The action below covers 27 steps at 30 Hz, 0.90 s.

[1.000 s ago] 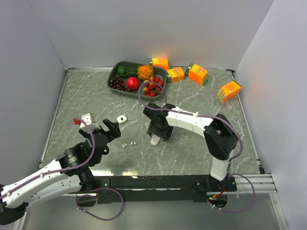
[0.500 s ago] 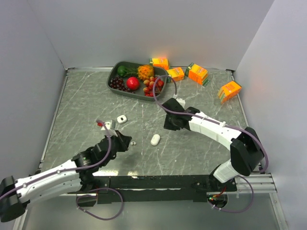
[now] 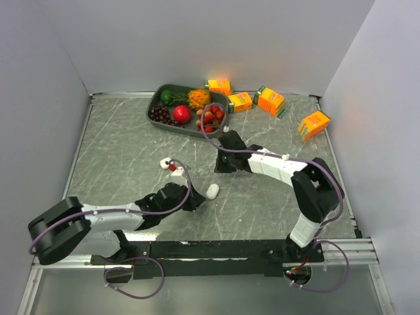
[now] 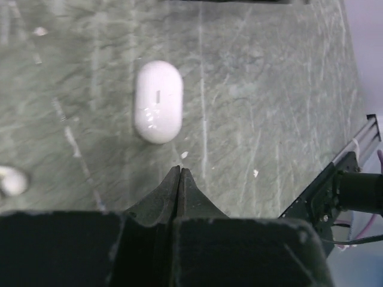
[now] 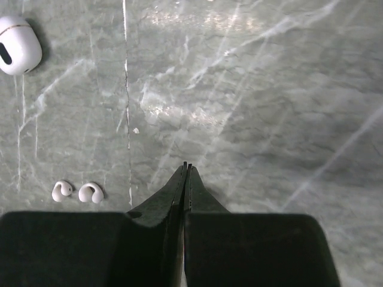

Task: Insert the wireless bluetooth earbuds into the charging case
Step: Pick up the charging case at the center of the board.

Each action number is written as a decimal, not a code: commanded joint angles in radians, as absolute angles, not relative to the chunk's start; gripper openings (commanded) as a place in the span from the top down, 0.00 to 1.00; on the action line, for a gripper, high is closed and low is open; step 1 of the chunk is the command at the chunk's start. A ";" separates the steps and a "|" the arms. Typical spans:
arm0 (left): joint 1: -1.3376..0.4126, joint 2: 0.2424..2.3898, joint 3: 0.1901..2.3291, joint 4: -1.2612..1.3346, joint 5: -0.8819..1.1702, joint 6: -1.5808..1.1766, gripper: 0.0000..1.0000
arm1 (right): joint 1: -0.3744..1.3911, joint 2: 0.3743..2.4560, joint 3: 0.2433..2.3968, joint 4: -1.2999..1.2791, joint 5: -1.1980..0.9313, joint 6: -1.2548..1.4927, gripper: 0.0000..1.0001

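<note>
A white oval charging case (image 4: 158, 101) lies shut on the marble table, just ahead of my left gripper (image 4: 180, 170), which is shut with nothing in it. From above, that case (image 3: 212, 191) sits right of the left gripper (image 3: 194, 199), whose arm lies low over the table. One earbud (image 4: 12, 180) shows at the left edge of the left wrist view. Two small white earbuds (image 5: 61, 190) (image 5: 91, 192) lie side by side, left of my shut, empty right gripper (image 5: 187, 165). A second, rounder white case (image 5: 18, 52) sits farther off.
A dark tray of fruit (image 3: 157, 102) stands at the back, with several orange cartons (image 3: 271, 100) to its right. The rounder case (image 3: 164, 161) lies near the left arm's red-tipped cable. Grey walls close in the table on three sides.
Both grippers have gone from open to shut. The right gripper left the oval case and drew back toward the tray. The left arm swept right and low, up to that case.
</note>
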State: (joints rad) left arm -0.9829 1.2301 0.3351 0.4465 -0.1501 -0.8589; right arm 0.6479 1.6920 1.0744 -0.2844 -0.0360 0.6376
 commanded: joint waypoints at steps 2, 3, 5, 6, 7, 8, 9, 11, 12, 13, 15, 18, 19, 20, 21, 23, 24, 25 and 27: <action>-0.971 1.327 0.396 0.594 -0.008 -0.874 0.99 | 0.649 1.735 1.095 -0.203 -0.120 0.601 1.00; -0.966 1.351 0.399 0.592 -0.009 -0.876 0.99 | 0.650 1.741 1.094 -0.202 -0.126 0.598 1.00; -0.960 1.364 0.409 0.575 -0.009 -0.877 0.99 | 0.649 1.743 1.071 -0.195 -0.129 0.603 1.00; -0.954 1.367 0.416 0.560 -0.009 -0.877 0.99 | 0.649 1.738 1.062 -0.193 -0.127 0.606 1.00; -0.951 1.364 0.422 0.533 -0.020 -0.873 0.99 | 0.650 1.723 1.049 -0.190 -0.121 0.610 1.00; -0.950 1.358 0.425 0.513 -0.034 -0.870 0.99 | 0.649 1.714 1.028 -0.189 -0.104 0.615 1.00; -0.945 1.330 0.428 0.487 -0.058 -0.865 0.99 | 0.649 1.689 1.019 -0.192 -0.094 0.624 1.00; -0.942 1.286 0.440 0.392 -0.136 -0.842 0.99 | 0.649 1.651 0.991 -0.190 -0.066 0.633 1.00; -0.943 1.235 0.446 0.347 -0.165 -0.816 0.97 | 0.647 1.632 0.985 -0.199 -0.057 0.644 1.00; -0.943 1.212 0.459 0.312 -0.195 -0.805 0.96 | 0.647 1.591 0.979 -0.204 -0.049 0.646 1.00; -0.939 1.166 0.472 0.229 -0.241 -0.766 0.96 | 0.649 1.554 0.977 -0.221 -0.031 0.638 1.00; -0.939 1.173 0.500 0.205 -0.169 -0.726 0.99 | 0.649 1.568 0.986 -0.224 -0.043 0.614 1.00; -0.939 1.181 0.496 0.227 -0.137 -0.724 0.99 | 0.647 1.578 0.992 -0.221 -0.049 0.611 1.00; -0.940 1.187 0.489 0.250 -0.108 -0.724 0.99 | 0.649 1.591 1.005 -0.218 -0.058 0.606 1.00; -0.940 1.209 0.483 0.293 -0.054 -0.735 0.99 | 0.647 1.614 1.011 -0.215 -0.067 0.604 1.00; -0.940 1.233 0.474 0.317 -0.026 -0.749 0.99 | 0.647 1.637 1.023 -0.204 -0.094 0.603 1.00; -0.940 1.259 0.474 0.327 -0.012 -0.762 0.99 | 0.649 1.653 1.028 -0.206 -0.101 0.598 1.00; -0.939 1.270 0.469 0.334 -0.009 -0.768 0.99 | 0.647 1.663 1.029 -0.204 -0.107 0.595 1.00; -0.940 1.293 0.465 0.345 -0.009 -0.776 0.99 | 0.647 1.675 1.026 -0.195 -0.120 0.589 1.00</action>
